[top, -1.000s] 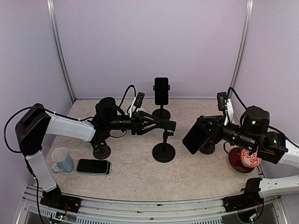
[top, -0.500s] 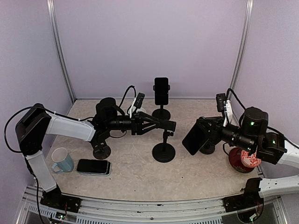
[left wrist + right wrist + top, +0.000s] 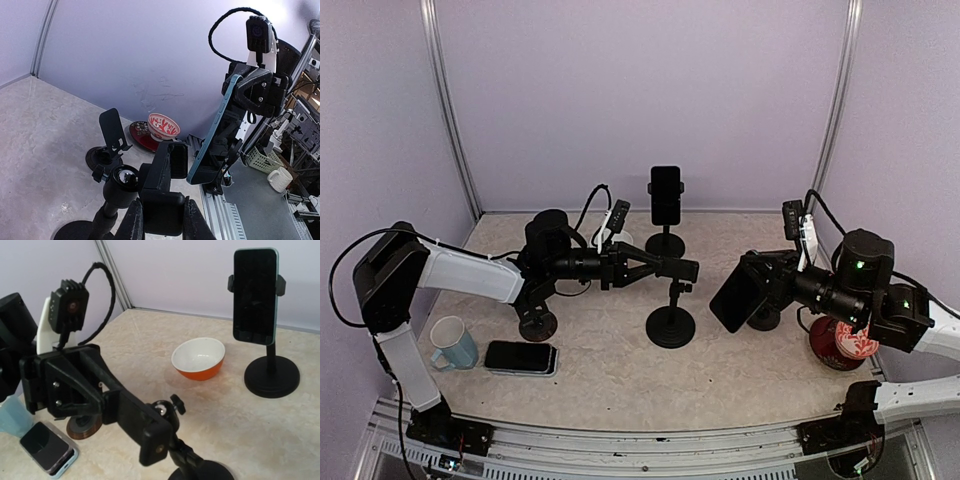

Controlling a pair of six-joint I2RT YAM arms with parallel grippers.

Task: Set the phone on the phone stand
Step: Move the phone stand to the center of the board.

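While the right claw (image 3: 751, 287) pinches the phone (image 3: 734, 296) and holds it tilted above the counter (image 3: 610, 385), the left claw (image 3: 678, 268) is pressed onto the cradle (image 3: 162, 197) of the phone stand (image 3: 670, 326) at centre. The phone hangs to the right of the cradle, near it but apart. To the right of the centre stand are a small black stand (image 3: 112, 131) and a red patterned bowl (image 3: 163, 126). At the rear, a second stand (image 3: 666, 243) carries a mounted phone (image 3: 666, 195), with an orange bowl (image 3: 198, 358) beside it. Near left lie a flat phone (image 3: 521, 357) and a mug (image 3: 453, 342).
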